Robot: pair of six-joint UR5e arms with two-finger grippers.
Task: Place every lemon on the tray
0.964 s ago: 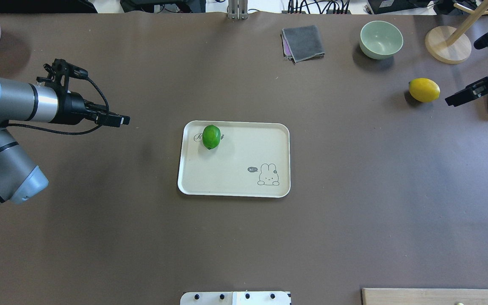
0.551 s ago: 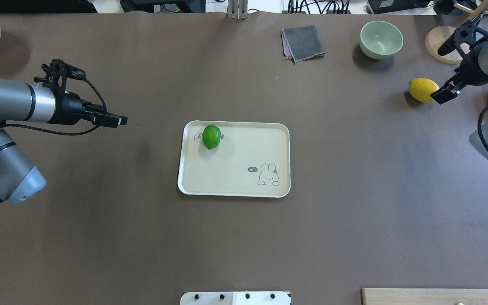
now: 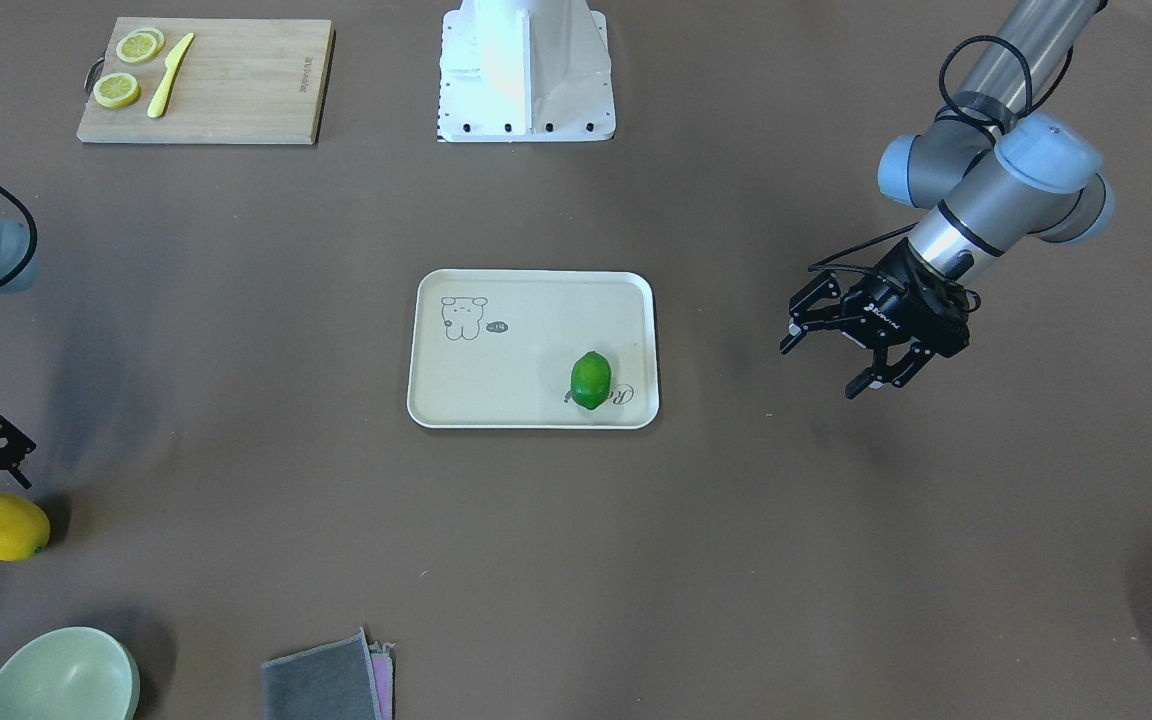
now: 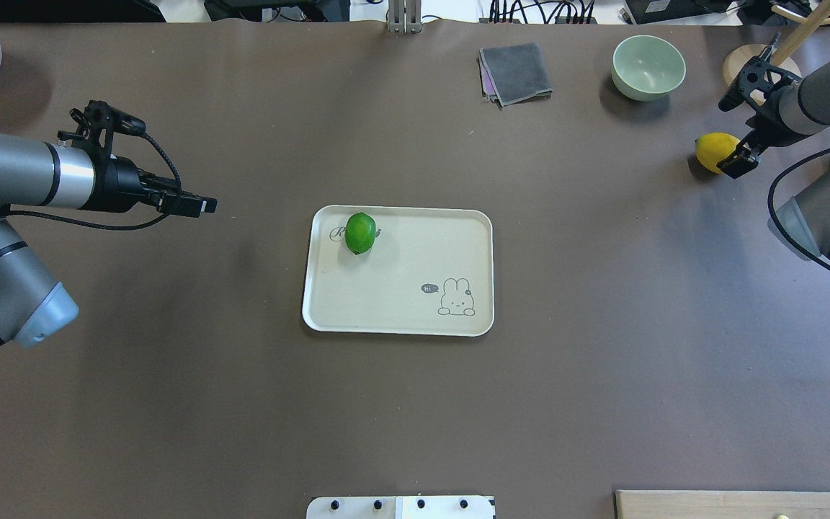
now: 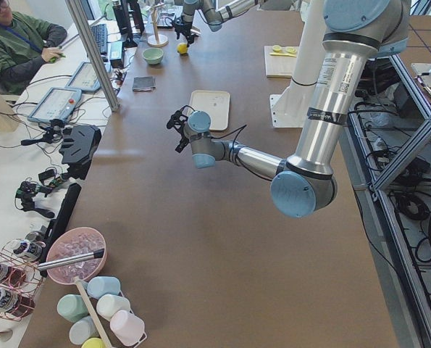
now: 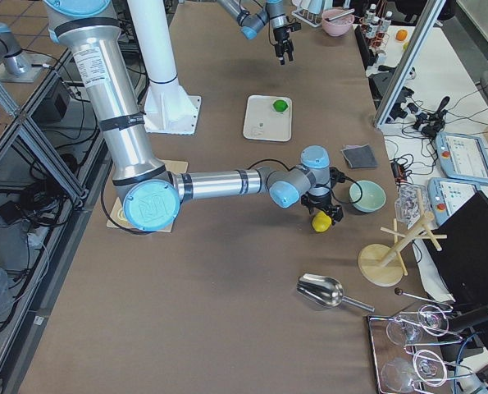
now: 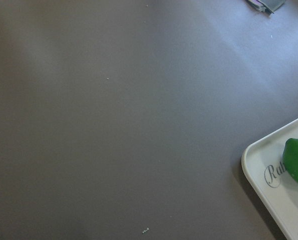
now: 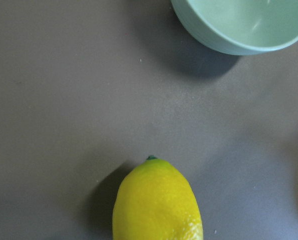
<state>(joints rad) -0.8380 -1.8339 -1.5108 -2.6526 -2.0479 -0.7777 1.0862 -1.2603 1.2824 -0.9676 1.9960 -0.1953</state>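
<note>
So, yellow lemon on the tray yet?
No, off. The yellow lemon lies on the bare table by the right gripper; only the green lemon is on the tray.

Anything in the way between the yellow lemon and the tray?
No. In the overhead view, only bare table lies between the yellow lemon and the tray.

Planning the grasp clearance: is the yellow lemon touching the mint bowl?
Apart. The right wrist view shows bare table between the yellow lemon and the mint bowl.
</note>
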